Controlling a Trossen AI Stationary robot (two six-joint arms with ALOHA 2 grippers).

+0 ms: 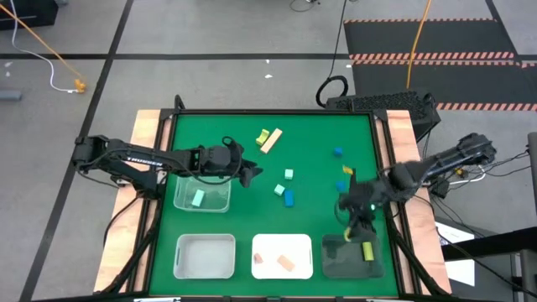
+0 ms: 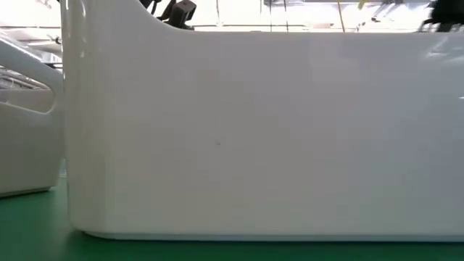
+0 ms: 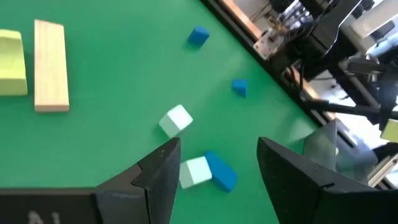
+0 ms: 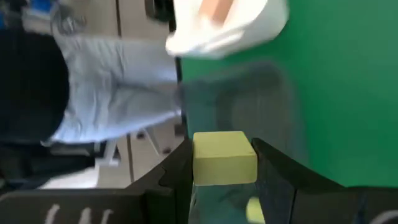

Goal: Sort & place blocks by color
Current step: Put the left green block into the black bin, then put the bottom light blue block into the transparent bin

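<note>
Right hand (image 4: pixel 224 180): clenched on a yellow-green block (image 4: pixel 224 157), poised over the dark tray (image 1: pixel 348 258) at the table's near right corner.
Yellow-green block: held across two opposite flat faces, the fingers (image 4: pixel 280 171) flanking it on both sides; a second yellow-green piece (image 1: pixel 367 250) already lies in the dark tray.
Left hand (image 3: pixel 214 168): released, its fingers apart and empty, hovering beside the clear tray (image 1: pixel 220 201) and facing the loose blocks at mid-table.
Clear tray: contains one mint-teal block (image 1: pixel 198 198).
White tray, centre (image 1: pixel 304 243): holds two tan pieces (image 1: pixel 287 262); a second white tray (image 1: pixel 205 256) stands to its left, and it is empty.
Loose blocks, mid-table: two mint-teal cubes (image 3: pixel 176 119) and a blue bar (image 3: pixel 220 171); one cube touches the blue bar.
Loose blocks, far side: a tan wood bar (image 3: pixel 50 65) lying just beside a yellow-green block (image 3: pixel 12 63); two small blue cubes (image 3: pixel 198 35) well apart toward the right edge.
Table (image 1: pixel 319 126): green surface carrying all trays and blocks.
Handling, judged: blocks appear rigid, light and flat-sided, unlikely to deform or break; smooth faces may slip under an off-centre pinch.
Where to grip, judged: across parallel side faces at mid-length; bars across their narrow width.
Risk, judged: the touching mint-teal cube and blue bar may shift together if a finger descends between them.
</note>
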